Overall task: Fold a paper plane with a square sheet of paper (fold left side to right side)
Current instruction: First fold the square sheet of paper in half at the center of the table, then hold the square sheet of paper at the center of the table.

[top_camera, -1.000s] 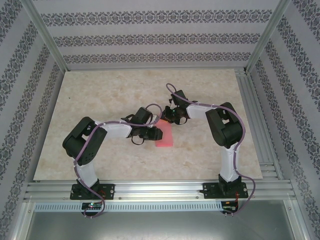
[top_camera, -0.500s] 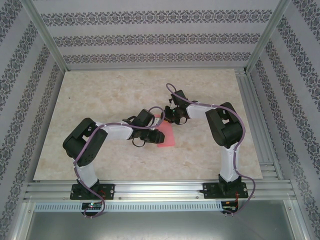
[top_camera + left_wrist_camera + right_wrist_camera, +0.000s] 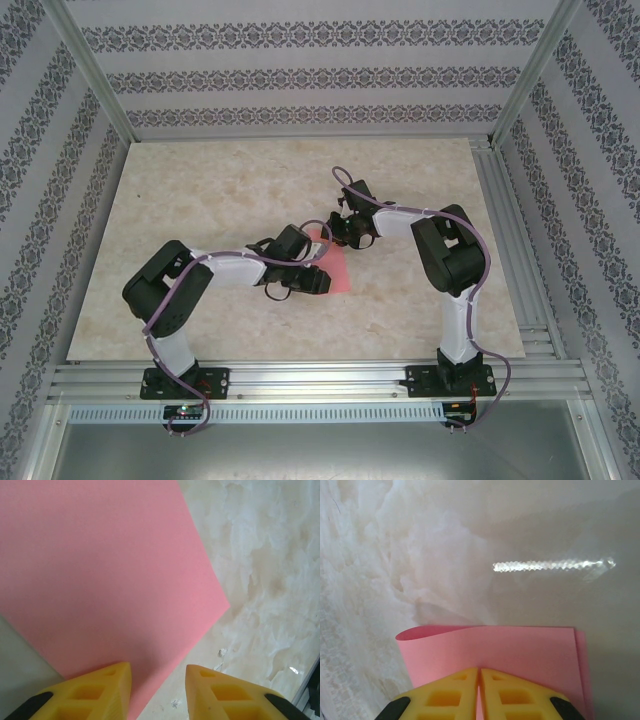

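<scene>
Marbled tabletop point(image 3: 200, 190), patterned walls point(image 3: 300, 75), aluminium rails point(image 3: 320, 376)

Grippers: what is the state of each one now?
Left gripper: open, over the thin pink paper sheet, gripping nothing.
Right gripper: closed, tips at the folded sheet; grip cannot be told.

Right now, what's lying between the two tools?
In the top view, the pink square sheet of paper lies on the table between the left tool and the right tool.
</scene>
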Robot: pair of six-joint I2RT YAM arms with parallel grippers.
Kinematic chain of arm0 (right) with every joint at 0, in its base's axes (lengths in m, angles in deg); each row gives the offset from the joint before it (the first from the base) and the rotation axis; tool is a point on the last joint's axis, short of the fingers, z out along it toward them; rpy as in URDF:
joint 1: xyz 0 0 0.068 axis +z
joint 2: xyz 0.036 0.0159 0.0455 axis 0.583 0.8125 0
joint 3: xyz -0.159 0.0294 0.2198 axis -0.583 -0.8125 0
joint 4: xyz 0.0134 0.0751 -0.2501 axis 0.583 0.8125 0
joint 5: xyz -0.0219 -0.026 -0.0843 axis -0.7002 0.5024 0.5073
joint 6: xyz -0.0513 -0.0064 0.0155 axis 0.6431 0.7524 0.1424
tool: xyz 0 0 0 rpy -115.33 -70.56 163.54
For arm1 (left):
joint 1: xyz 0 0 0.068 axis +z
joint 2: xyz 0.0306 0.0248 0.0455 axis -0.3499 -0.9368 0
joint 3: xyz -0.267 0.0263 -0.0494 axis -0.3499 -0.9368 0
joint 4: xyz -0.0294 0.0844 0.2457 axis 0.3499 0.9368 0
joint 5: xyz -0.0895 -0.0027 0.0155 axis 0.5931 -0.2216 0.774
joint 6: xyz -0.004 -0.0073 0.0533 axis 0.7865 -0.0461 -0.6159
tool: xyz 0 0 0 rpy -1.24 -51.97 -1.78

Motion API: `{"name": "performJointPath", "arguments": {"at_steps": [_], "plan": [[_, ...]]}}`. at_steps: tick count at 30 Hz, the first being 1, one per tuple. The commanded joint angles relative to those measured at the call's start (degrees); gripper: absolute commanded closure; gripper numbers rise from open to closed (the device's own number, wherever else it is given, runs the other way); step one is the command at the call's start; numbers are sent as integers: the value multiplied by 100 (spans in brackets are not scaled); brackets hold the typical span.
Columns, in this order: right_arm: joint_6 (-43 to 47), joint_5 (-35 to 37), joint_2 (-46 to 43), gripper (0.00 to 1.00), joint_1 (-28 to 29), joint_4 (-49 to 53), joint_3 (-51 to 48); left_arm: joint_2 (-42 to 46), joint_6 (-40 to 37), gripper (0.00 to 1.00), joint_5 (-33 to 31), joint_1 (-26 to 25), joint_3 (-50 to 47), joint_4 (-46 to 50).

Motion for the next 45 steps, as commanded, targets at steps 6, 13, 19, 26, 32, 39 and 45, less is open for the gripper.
{"name": "performJointPath", "arguments": {"at_steps": [6, 13, 19, 26, 32, 39, 45], "plan": [[102, 511, 329, 88, 17, 263, -67, 267, 215, 64, 40, -179, -520, 146], [102, 493, 336, 88, 17, 277, -42, 364, 381, 64, 58, -297, -775, -43], [102, 493, 333, 88, 26, 297, -49, 609, 459, 62, 32, -321, -904, -123], [111, 484, 305, 88, 26, 301, -75, 1161, 136, 57, 90, 97, -40, 556], [102, 449, 304, 88, 48, 278, -67, 604, 105, 58, 328, 635, 553, 558], [94, 441, 311, 88, 60, 278, -60, -283, 51, 60, 476, 709, 960, 255], [85, 440, 354, 88, 103, 265, -54, -533, 96, 60, 600, 709, 877, 42]]}}
